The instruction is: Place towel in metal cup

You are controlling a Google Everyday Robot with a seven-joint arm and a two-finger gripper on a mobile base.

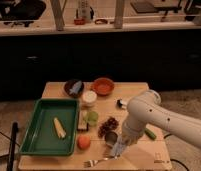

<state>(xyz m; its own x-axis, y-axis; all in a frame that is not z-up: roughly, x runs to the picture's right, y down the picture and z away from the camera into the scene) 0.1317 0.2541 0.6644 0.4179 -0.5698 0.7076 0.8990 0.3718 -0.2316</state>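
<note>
At the near middle of the tabletop (144,156), the gripper (121,142) is clamped on the towel (116,149), just right of the metal cup (110,138). The cloth looks light, soft and floppy, so a pinch on a bunched fold probably suits it.

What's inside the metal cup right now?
The metal cup shows only a dark inside; the tool, shut on the towel, hangs at its right rim, covering that side.
</note>
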